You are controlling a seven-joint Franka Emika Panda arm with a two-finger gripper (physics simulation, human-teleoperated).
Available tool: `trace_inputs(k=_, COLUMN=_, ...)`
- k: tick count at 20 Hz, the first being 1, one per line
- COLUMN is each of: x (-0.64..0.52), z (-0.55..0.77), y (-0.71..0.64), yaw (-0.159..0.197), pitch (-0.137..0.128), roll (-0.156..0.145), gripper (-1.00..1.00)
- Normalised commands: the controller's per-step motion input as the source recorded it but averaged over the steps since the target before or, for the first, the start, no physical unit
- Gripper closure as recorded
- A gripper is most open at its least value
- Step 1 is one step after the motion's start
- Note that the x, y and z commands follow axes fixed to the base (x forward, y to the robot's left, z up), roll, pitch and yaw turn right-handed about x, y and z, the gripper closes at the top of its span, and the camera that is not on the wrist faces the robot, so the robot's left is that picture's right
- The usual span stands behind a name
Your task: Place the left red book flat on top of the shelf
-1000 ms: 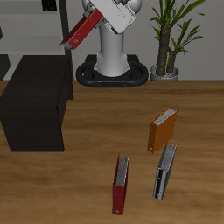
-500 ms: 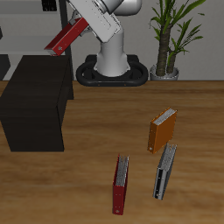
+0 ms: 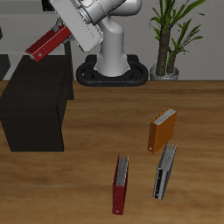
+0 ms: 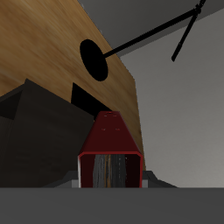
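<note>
Left red book [image 3: 46,43] is held in the air by the fingers [image 3: 63,29], which are closed on one end of it (the contact itself is partly hidden by the arm). It is tilted, its free end lower, and is seen above the back part of the shelf [image 3: 37,101], not touching the flat black top. In the wrist view the book [image 4: 109,153] is seen end-on, pale page edges showing, with the shelf [image 4: 44,118] dark beneath it. On the counter [image 3: 96,157], well apart from the shelf, another red book [image 3: 120,185], an orange book [image 3: 162,129] and a grey book [image 3: 165,170] are standing. A potted plant [image 3: 168,35] is seen farther back.
</note>
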Motion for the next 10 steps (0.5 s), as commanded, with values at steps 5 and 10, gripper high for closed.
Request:
trace_inputs(k=5, x=0.07, z=-0.13, y=-0.26, yaw=-0.022, pitch=0.043, roll=-0.049, gripper=1.0)
trace_inputs(k=10, x=0.08, z=-0.22, y=-0.15, yaw=0.008, pitch=0.032, roll=-0.012, gripper=1.0)
